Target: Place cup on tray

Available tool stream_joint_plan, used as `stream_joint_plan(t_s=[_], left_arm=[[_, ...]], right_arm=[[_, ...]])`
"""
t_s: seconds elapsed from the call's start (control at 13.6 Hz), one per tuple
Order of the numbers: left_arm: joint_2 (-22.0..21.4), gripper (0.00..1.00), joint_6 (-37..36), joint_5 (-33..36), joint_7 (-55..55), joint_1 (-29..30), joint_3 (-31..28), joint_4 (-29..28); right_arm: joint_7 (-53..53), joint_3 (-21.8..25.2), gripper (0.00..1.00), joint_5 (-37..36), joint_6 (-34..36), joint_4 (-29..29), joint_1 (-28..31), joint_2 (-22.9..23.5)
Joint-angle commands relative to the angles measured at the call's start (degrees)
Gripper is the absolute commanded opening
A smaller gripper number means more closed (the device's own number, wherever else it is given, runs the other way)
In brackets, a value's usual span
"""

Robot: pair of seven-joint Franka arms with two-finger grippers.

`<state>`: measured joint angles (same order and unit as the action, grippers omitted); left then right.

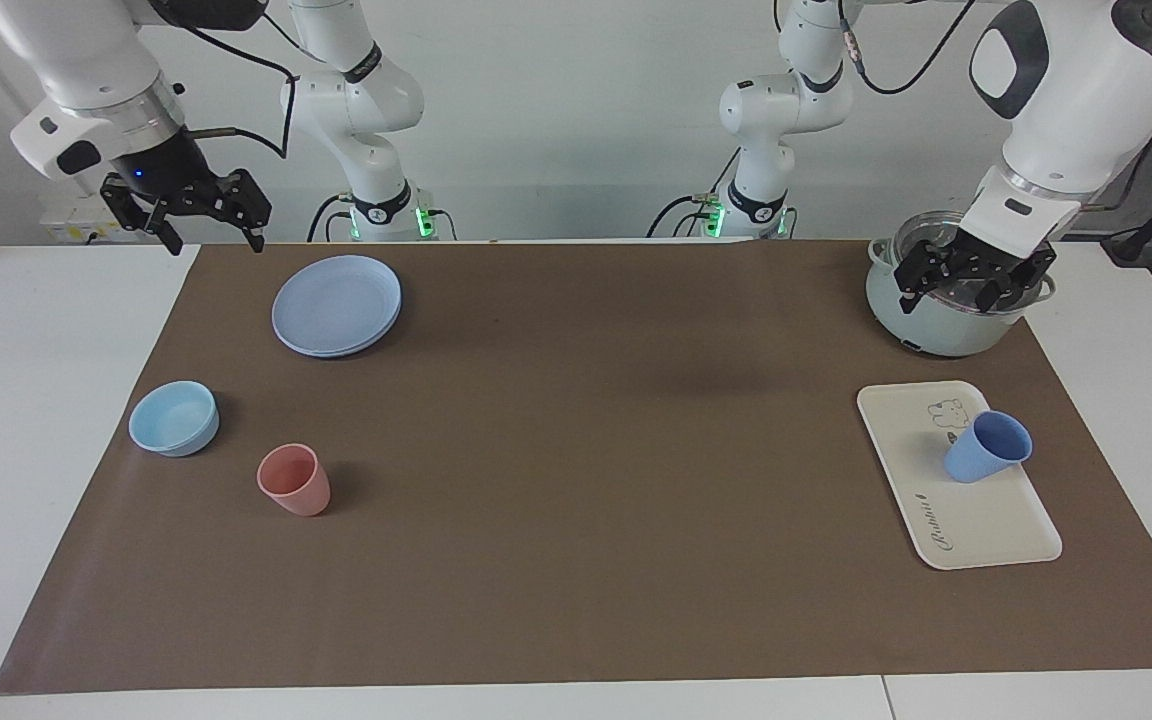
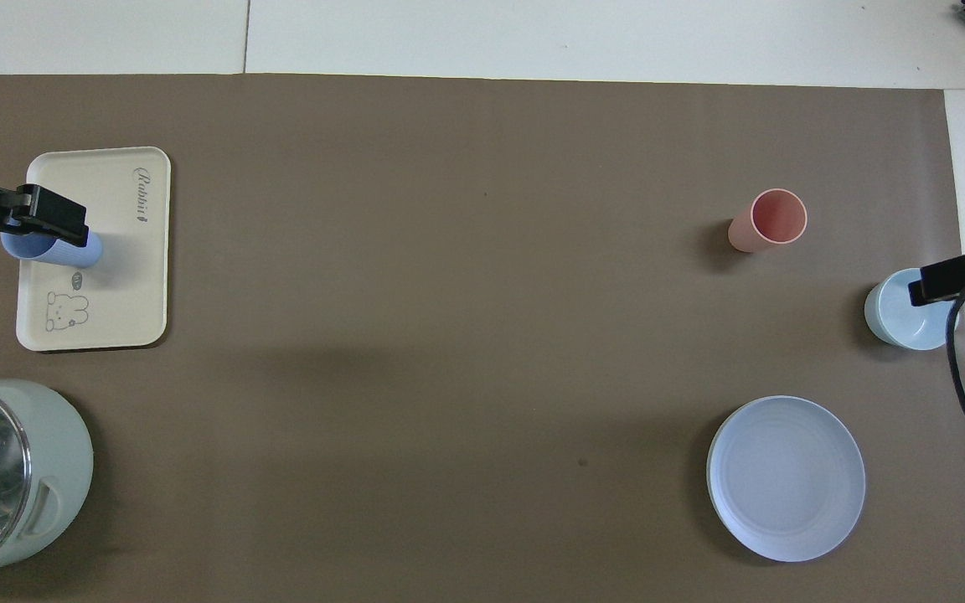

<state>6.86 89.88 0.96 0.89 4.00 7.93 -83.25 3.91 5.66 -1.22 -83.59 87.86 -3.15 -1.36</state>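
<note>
Cup [image 1: 986,447] seen upright on tray [image 1: 976,520], beside animal print, at left arm's end of table. Tray laid flat on brown mat [image 1: 576,450], farther from robots than pot [image 1: 946,310]. Left gripper [image 1: 971,275] raised near tray, fingers spread, nothing held. Right gripper [image 1: 206,215] held high at right arm's end, fingers parted, nothing held. Plate [image 1: 337,305], bowl [image 1: 174,418], pink cup [image 1: 294,480] grouped at right arm's end.

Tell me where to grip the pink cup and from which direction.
Grip the pink tapered plastic cup across its open rim, coming straight down: it stands upright, handleless, mouth up, clear of the light-blue bowl.
</note>
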Motion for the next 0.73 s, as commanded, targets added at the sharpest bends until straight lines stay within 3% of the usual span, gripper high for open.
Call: stream_joint_plan(t_s=[0.0,0.29,0.66], left_arm=[[-1.9,1.0,1.2,-2.7,-2.1,0.0,-0.4,-2.2],[-2.8,1.0,0.1,-2.6,-2.3,-0.1,-0.5,-2.4],[-3.4,1.0,-0.5,-2.0,-2.7,0.2,-0.5,-2.1]], right_arm=[[-0.3,-0.7,1.0,-1.2,1.3,-1.5,-0.2,0.7],[-0.6,-0.7,1.0,-1.0,-3.3,4.0,-0.4,-1.8],[-0.3,-0.8,1.0,-0.5,-2.0,3.7,-0.4,-1.9]])
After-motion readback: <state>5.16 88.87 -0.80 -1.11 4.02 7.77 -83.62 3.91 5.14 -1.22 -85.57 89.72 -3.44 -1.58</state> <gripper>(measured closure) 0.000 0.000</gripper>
